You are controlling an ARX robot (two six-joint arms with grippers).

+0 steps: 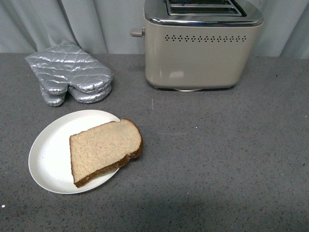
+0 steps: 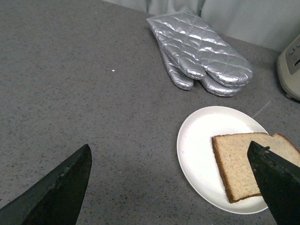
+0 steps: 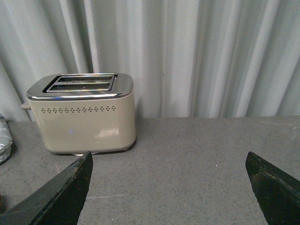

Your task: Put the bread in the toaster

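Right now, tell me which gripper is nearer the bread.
Left. The left gripper hovers by the plate, with the bread close to it. The right gripper faces the toaster, with only the bread's edge in its view.

Kitchen-like counter point(image 1: 217, 145) — toaster point(image 1: 203, 58), oven mitts point(image 1: 70, 75) (curtained backdrop point(image 3: 211, 56)).

Countertop point(image 1: 231, 159): dark grey, finely speckled, matte, running back to a pale curtain.

Three items sit directly on it.
- Toaster point(image 1: 198, 58): at the back, right of centre, upright, long beige side facing forward, lever knob on its left end.
- Silver quilted oven mitts point(image 1: 67, 72): back left, lying flat, apparently one stacked on the other, cuffs toward the curtain, thumbs toward the front. Well apart from the toaster.
- Round white plate point(image 1: 48, 150): front left, just in front of the mitts, not touching them.

Right half of the surface is bare grey, with a short pale scratch in front of the toaster.
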